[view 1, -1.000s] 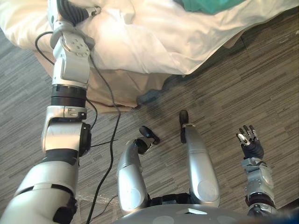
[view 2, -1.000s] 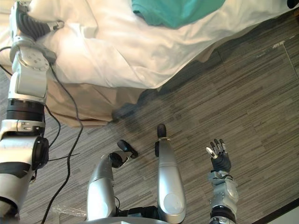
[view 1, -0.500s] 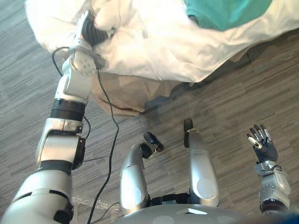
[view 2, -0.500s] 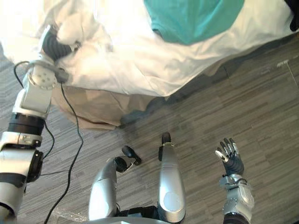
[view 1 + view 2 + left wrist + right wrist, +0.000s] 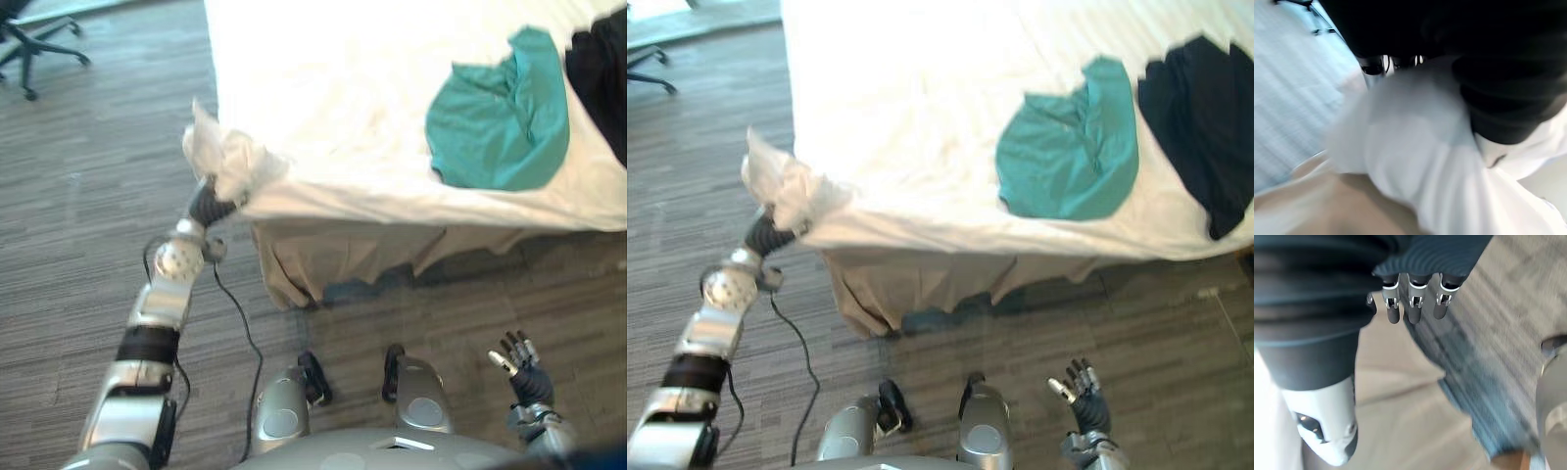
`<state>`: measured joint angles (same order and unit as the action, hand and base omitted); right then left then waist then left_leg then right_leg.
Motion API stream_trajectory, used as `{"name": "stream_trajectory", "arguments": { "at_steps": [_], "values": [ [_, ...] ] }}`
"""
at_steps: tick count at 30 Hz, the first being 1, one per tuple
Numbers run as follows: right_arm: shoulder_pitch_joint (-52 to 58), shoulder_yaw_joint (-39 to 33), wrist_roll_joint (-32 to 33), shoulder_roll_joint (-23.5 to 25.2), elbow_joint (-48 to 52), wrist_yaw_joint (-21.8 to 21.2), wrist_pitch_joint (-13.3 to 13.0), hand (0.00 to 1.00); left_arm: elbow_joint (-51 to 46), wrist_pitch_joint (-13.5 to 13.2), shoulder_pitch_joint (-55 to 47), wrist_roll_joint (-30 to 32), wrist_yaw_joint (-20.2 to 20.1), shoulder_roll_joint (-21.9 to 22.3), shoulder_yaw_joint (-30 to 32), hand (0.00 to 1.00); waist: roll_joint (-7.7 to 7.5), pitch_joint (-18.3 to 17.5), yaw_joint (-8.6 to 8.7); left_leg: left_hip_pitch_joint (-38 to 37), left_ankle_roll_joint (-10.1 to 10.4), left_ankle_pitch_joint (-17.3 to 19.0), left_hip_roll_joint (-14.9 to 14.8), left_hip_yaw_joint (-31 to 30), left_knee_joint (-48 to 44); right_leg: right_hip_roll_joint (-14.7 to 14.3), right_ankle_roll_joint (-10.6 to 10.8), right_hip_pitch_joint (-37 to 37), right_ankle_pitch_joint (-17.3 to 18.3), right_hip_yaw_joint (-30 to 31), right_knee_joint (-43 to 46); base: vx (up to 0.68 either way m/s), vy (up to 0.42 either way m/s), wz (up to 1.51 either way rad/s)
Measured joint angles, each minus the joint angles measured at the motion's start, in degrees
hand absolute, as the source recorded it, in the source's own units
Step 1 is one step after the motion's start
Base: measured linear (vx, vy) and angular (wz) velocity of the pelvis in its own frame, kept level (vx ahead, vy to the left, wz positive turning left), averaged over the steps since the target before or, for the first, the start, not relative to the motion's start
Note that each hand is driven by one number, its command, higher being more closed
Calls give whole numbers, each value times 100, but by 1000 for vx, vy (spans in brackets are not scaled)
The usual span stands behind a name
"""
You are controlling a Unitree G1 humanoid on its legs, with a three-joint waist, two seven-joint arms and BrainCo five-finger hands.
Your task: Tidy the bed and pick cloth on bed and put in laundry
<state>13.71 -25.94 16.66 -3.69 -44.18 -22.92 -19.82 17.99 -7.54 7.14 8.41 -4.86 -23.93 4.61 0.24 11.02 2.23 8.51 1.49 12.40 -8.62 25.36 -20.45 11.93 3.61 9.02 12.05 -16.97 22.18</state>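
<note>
The right hand (image 5: 522,372) idles, fingers apart; the left hand (image 5: 208,204) is buried in the bunched sheet (image 5: 230,162) — hold unclear. It should pull the corner taut, low.

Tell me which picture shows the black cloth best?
The right eye view: the black cloth lies nearly whole beside the teal cloth. The left eye view cuts it off at the edge. The wrist views face elsewhere.

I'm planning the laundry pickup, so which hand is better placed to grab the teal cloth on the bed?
Probably the right. The right hand is open and empty over the floor, on the side of the teal cloth. The left hand is buried in the bunched sheet corner, farther away.
</note>
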Motion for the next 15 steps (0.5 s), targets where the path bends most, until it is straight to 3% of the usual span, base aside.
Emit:
{"name": "stream_trajectory", "arguments": {
  "at_steps": [2, 3, 4, 6, 15],
  "values": [
    [-6, 218, 0, 70, 1, 149, 295, 0, 100, -68, -613, 13, -15, 283, 158, 0, 30, -157, -54, -138, 23, -13, -10, -114, 62, -37, 16, -324, -11, -193, -224, 98, -47, 26],
    [-2, 256, 5, 76, 2, 193, 407, 0, 251, -67, -826, 12, -15, 431, 268, 0, 46, -245, -170, -224, 41, -23, -20, -135, 136, -84, 51, -445, -37, -227, -372, 54, -37, 15],
    [1, 267, 5, 76, 0, 203, 436, 0, 304, -69, -880, 8, -13, 470, 301, 0, 46, -280, -188, -239, 55, -32, -19, -140, 162, -92, 61, -467, -46, -236, -417, 54, -42, 8],
    [-16, 321, 105, 74, -28, 314, 682, 0, 917, -72, -1258, 0, 8, 726, 694, 0, 88, -520, -283, -297, 106, -111, -19, -239, 349, -189, 70, -665, -177, -371, -767, 64, -42, 15],
    [-209, 38, 546, 166, -477, 750, 1332, 0, 2857, -189, -1991, -115, 153, 1743, 1771, 0, 53, -626, -468, -837, 145, -561, 194, -231, 1233, -291, 96, -1174, -513, -488, -1510, 18, -13, 4]
  ]
}}
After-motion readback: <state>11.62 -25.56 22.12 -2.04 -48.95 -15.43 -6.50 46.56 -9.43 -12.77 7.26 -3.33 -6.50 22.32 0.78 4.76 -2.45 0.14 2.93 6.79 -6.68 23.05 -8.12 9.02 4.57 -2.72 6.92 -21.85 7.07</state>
